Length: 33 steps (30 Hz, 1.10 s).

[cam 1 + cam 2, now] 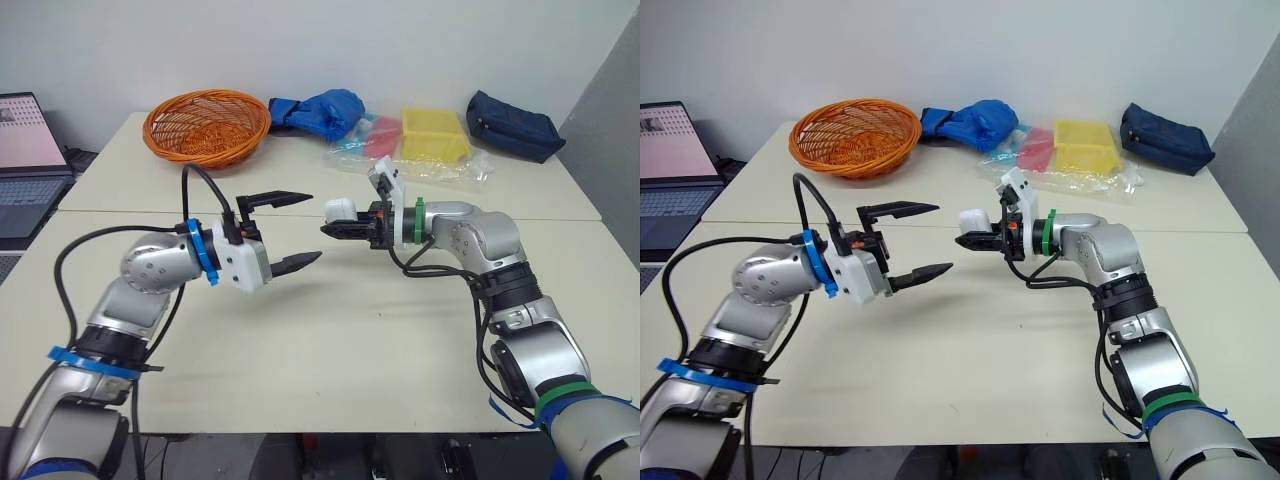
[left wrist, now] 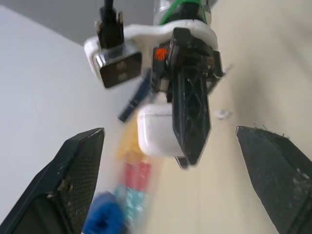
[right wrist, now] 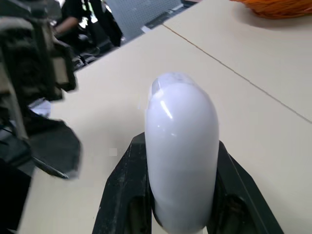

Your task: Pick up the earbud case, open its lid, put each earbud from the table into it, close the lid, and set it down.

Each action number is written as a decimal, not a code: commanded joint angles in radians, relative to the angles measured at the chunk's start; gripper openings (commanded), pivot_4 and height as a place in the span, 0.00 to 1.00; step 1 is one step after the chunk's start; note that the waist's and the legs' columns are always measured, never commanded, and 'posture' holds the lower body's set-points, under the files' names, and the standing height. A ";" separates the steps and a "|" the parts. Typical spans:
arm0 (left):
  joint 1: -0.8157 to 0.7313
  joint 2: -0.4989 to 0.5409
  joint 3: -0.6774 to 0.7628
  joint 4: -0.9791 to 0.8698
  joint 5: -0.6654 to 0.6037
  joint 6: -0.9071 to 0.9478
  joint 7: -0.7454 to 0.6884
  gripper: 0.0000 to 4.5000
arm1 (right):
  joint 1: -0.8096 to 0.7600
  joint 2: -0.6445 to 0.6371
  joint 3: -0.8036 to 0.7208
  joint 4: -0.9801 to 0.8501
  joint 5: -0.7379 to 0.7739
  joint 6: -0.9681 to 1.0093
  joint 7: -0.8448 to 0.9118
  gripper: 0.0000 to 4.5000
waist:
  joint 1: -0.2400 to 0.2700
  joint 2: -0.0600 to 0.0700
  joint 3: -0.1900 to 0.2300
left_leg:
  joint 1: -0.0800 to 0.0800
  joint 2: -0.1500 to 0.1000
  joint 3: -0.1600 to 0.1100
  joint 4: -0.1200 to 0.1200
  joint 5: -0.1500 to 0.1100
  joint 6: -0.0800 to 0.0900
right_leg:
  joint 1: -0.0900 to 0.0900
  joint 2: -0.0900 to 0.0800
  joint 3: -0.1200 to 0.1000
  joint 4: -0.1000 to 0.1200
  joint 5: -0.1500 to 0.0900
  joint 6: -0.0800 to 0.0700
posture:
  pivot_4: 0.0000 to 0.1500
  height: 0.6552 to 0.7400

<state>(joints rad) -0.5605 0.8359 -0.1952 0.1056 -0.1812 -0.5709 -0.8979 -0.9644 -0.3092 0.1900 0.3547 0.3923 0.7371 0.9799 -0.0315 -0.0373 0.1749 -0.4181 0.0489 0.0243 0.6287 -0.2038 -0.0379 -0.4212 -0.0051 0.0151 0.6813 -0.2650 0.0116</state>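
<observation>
1. Black fingers of our left gripper (image 1: 312,228) stand spread wide, facing the case; we judge them ready for the lid.
2. Our right gripper (image 1: 337,223) pinches the white earbud case (image 1: 341,209) above the table (image 1: 350,340), lid seemingly shut.
3. Its long axis crosses those fingers, free end sticking out on the wrist camera's side.

Both arms are held up over the pale table (image 1: 330,340), facing each other. The right gripper (image 1: 336,227) pinches the white earbud case (image 1: 341,209) between its black fingers, and the lid looks shut as far as I can tell. The left gripper (image 1: 314,228) hangs just beside it, jaws spread wide, touching nothing. Behind them sit an orange basket (image 1: 207,125), a blue bag (image 1: 322,110), a yellow box (image 1: 434,135) and a navy pouch (image 1: 513,125)
</observation>
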 commanded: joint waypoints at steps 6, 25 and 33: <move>-0.103 0.130 0.014 -0.132 -0.188 0.665 -0.254 1.00 | 0.032 -0.008 0.068 -0.093 -0.130 -0.147 -0.028 0.19 | 0.000 0.000 0.000 | 0.000 0.001 -0.001 0.000 0.000 0.000 | 0.000 0.003 0.000 0.000 -0.002 0.003 | 1.00 1.00; -0.522 -0.039 -0.118 0.209 -0.028 0.915 -0.583 0.72 | 0.079 0.013 0.149 -0.157 -0.258 -0.258 -0.017 0.19 | -0.002 0.000 0.000 | 0.000 0.001 -0.001 0.001 0.000 0.000 | -0.001 0.004 0.001 0.000 -0.001 0.001 | 1.00 1.00; -0.553 -0.111 -0.128 0.263 0.037 0.875 -0.616 0.51 | 0.078 0.027 0.154 -0.190 -0.269 -0.247 -0.024 0.19 | 0.000 0.000 0.000 | -0.001 0.001 -0.001 0.001 0.000 0.000 | -0.001 0.004 0.001 0.000 -0.001 0.000 | 1.00 1.00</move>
<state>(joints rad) -1.0748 0.7300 -0.3312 0.3708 -0.1507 0.3166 -1.5134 -0.8766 -0.2833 0.3472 0.2080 0.1257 0.5054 0.9572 -0.0312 -0.0373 0.1751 -0.4187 0.0497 0.0236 0.6302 -0.2038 -0.0379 -0.4220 -0.0017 0.0161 0.6814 -0.2656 0.0114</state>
